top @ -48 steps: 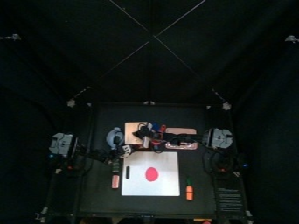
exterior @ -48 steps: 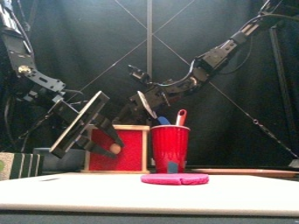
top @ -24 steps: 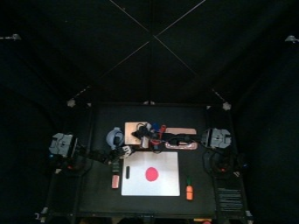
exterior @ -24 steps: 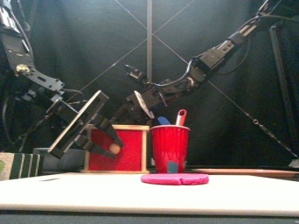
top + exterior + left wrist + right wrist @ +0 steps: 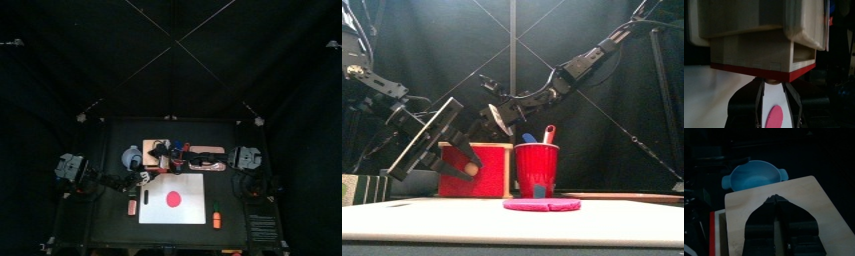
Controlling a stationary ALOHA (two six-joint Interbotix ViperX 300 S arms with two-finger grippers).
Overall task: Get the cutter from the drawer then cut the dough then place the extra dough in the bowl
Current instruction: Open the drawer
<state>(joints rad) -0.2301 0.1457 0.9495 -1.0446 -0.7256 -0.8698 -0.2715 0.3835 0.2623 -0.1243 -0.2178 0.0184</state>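
Note:
The pale wooden box (image 5: 500, 148) stands behind the white cutting board (image 5: 195, 208), its red drawer front (image 5: 473, 172) drawn a little toward the front. My left gripper (image 5: 769, 83) is shut on the drawer's knob, low at the box's front (image 5: 470, 168). My right gripper (image 5: 774, 199) is shut, its tips resting on the box's top (image 5: 498, 108). A flat red dough disc (image 5: 171, 197) lies on the board. The blue-grey bowl (image 5: 754, 175) sits left of the box (image 5: 130, 157). No cutter shows.
A red cup (image 5: 536, 168) holding a blue and a red toy knife stands right of the box, behind the dough. Two small orange-red toys lie beside the board, one on the left (image 5: 132, 207) and one at the front right (image 5: 215, 217).
My left gripper has drawn back toward the table's front with the knob, and the red drawer front has come out of the box with it. The right gripper stays on the box top.

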